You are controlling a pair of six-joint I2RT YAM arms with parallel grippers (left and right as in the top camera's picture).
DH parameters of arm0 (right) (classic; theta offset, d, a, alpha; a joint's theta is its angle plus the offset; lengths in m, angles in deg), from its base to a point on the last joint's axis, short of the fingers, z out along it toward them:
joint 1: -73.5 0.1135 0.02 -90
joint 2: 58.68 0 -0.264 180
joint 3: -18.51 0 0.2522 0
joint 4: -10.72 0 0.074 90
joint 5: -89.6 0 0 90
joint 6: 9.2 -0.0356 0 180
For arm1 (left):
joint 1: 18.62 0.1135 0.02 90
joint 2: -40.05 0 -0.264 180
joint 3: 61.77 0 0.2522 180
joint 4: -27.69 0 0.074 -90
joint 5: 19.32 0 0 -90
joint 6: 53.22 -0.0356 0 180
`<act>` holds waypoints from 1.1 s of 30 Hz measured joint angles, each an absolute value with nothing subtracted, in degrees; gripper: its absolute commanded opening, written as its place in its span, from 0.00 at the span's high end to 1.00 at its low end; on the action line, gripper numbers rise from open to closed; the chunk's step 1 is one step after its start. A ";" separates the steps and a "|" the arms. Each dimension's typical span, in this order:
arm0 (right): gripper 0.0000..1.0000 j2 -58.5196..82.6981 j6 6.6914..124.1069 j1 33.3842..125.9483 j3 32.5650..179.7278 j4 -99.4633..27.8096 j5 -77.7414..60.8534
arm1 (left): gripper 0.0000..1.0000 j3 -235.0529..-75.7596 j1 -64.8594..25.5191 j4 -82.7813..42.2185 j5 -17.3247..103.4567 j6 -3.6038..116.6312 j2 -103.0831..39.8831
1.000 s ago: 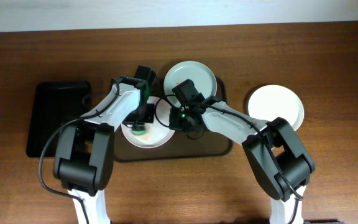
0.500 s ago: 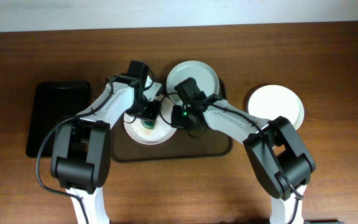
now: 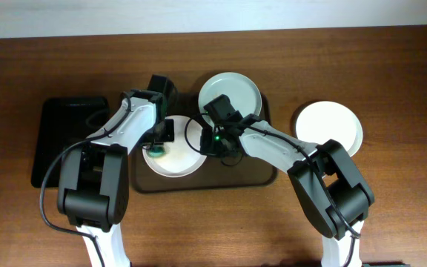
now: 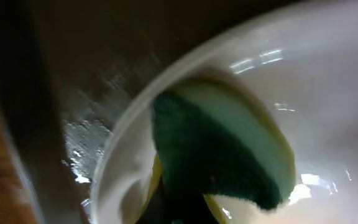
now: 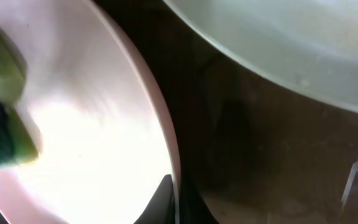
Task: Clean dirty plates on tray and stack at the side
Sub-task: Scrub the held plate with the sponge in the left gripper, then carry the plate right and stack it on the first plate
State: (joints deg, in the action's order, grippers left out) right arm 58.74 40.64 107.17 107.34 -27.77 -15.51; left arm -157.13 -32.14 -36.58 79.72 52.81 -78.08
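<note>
A white plate [image 3: 176, 159] lies on the left part of the dark brown tray [image 3: 250, 174]. My left gripper [image 3: 156, 148] is shut on a green and yellow sponge [image 4: 222, 149] and presses it on the plate's left side [image 4: 328, 112]. My right gripper [image 3: 207, 142] is shut on the plate's right rim [image 5: 166, 155]; the sponge shows at the left of that view [image 5: 2, 118]. A pale bluish-green plate [image 3: 232, 89] sits at the tray's back, also in the right wrist view [image 5: 291, 43]. A second white plate [image 3: 330, 126] lies on the table to the right of the tray.
A smaller glossy black tray [image 3: 61, 141] lies on the wooden table at the left. The dark brown tray floor shows wet glints beside the plate [image 4: 86, 137].
My left gripper with the sponge has moved from the plate's middle toward its left edge. The right gripper stays on the rim.
</note>
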 measured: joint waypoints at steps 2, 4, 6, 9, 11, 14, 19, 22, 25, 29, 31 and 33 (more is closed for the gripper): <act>0.96 58.74 40.33 107.13 107.34 -27.42 -15.30 | 0.99 -157.00 -32.31 -31.96 82.50 54.84 -78.12; 0.96 58.74 40.05 107.02 107.38 -27.25 -15.03 | 0.99 -156.89 -32.36 -28.77 82.69 55.21 -78.25; 0.96 58.74 40.05 107.00 107.38 -27.62 -14.84 | 0.99 -157.42 -32.07 -29.28 80.46 55.28 -78.36; 0.96 58.74 40.15 106.58 107.43 -28.10 -14.86 | 0.99 -160.50 -30.57 -32.44 71.39 55.17 -78.56; 0.96 58.74 40.35 106.58 107.43 -28.25 -14.88 | 0.99 -162.60 -29.47 -34.87 69.34 54.19 -78.12; 0.96 58.74 41.51 106.58 107.69 -29.85 -15.82 | 0.99 -165.44 -25.58 -35.85 68.75 53.55 -71.81; 0.96 53.26 47.72 106.93 114.38 -51.97 -9.92 | 0.99 -166.07 -24.64 -36.18 69.16 53.20 -70.21; 0.96 44.71 48.66 106.93 115.14 -58.92 -1.72 | 0.99 -166.07 -24.64 -36.12 69.19 53.05 -70.21; 0.96 39.49 48.72 106.93 115.18 -62.57 8.83 | 0.99 -166.07 -24.64 -36.14 69.19 53.05 -70.21; 0.96 38.00 47.45 106.98 115.40 -69.28 24.02 | 0.99 -166.07 -24.64 -36.16 69.19 53.05 -70.21; 0.96 38.00 46.08 107.02 115.42 -70.81 29.03 | 0.99 -166.07 -24.64 -36.16 69.19 53.05 -70.21; 0.96 38.00 44.53 108.16 115.42 -72.08 33.29 | 0.99 -166.07 -24.64 -36.14 69.16 53.05 -70.21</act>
